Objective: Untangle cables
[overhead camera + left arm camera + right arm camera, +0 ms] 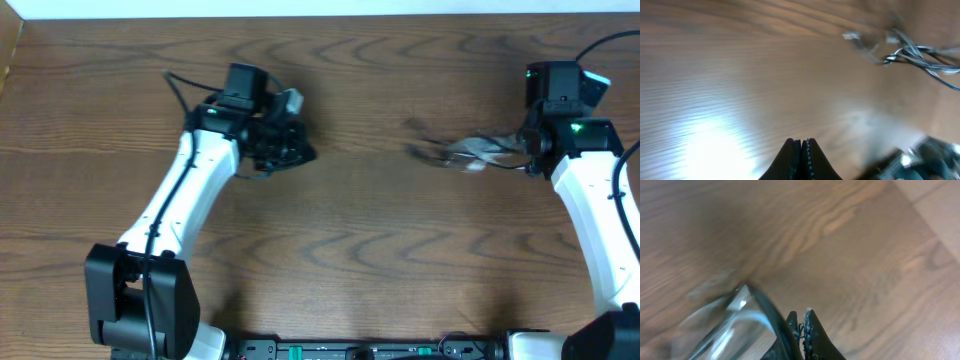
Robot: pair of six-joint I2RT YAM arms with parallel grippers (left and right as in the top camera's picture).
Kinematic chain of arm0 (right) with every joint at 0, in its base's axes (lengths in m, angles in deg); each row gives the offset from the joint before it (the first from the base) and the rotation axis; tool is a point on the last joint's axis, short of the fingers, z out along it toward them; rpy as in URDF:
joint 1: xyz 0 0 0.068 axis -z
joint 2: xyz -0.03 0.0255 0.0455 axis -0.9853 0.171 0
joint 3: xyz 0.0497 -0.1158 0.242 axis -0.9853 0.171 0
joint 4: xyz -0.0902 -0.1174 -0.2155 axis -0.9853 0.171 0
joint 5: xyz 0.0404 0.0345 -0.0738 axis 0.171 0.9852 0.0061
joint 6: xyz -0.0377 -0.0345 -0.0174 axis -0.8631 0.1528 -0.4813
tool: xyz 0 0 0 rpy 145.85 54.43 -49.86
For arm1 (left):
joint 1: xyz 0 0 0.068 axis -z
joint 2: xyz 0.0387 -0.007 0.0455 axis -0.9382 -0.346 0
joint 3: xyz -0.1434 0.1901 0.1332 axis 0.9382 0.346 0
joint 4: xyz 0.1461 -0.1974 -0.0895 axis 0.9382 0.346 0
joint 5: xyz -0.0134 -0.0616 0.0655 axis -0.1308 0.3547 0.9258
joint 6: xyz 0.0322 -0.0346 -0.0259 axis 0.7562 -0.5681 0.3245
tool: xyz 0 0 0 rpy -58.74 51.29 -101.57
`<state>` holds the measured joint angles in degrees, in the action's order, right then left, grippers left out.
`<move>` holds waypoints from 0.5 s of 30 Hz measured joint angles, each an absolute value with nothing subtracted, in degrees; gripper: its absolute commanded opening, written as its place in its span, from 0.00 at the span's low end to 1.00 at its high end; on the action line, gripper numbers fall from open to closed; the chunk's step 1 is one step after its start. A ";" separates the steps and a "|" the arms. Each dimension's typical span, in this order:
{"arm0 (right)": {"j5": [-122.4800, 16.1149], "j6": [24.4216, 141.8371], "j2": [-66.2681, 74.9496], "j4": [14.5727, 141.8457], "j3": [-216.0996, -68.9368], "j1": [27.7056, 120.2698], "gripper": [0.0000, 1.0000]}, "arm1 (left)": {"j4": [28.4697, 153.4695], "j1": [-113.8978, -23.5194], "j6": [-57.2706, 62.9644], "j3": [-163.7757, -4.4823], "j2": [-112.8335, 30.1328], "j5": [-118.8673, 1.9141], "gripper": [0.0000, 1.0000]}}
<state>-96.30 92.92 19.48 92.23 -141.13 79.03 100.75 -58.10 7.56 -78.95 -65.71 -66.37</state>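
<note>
Cables on the right half of the bench, gripped by the right tool.
The cables are a blurred tangle nearer the far edge, strands running into the clenched right tool. The left tool is clenched empty over the left half, well apart.

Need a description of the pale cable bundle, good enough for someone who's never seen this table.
Find the right arm on the right side of the wooden table. Trailing left from the shut right claw, a blurred tangle of thin cords stretches toward the table's middle: the cable bundle. It is pale grey and stringy, unlike the chunky black hardware at the left claw.
</note>
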 measured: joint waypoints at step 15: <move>-57.78 81.47 20.72 89.61 -141.59 76.36 0.01 | 104.51 -62.36 11.08 -78.95 -65.71 -58.08 0.08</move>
